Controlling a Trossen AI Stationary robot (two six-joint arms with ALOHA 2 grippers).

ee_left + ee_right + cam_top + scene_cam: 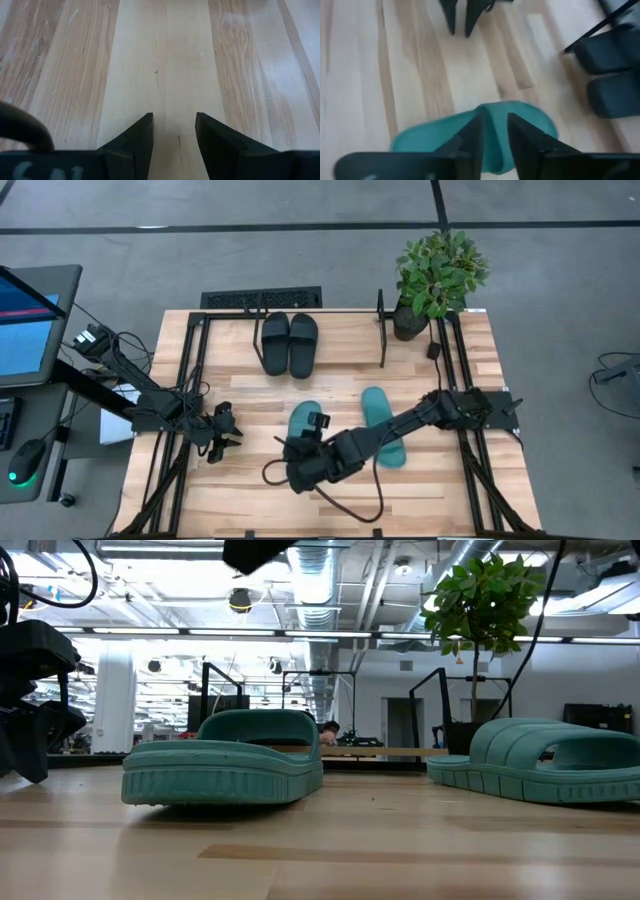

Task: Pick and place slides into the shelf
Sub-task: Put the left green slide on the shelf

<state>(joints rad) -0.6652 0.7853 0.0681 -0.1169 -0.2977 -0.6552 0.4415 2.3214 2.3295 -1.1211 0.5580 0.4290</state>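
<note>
Two teal slides lie sole-down on the table: one [304, 420] [225, 755] near the middle, the other [378, 408] [545, 760] to its right, partly under the right arm. Two black slides [290, 342] [615, 75] sit side by side on the shelf [382, 330] at the far edge. My right gripper [295, 452] [495, 127] hovers open, with a narrow gap, above the near end of the middle teal slide [520, 115], clear of it. My left gripper [225, 425] [172, 125] is open over bare wood left of that slide.
A potted plant [435, 275] stands at the far right corner beside the shelf. Black arm-mount frames [190, 380] [465, 360] run along both table sides. The right arm's cable [340, 505] loops above the near table. A monitor [25, 325] stands off the left edge.
</note>
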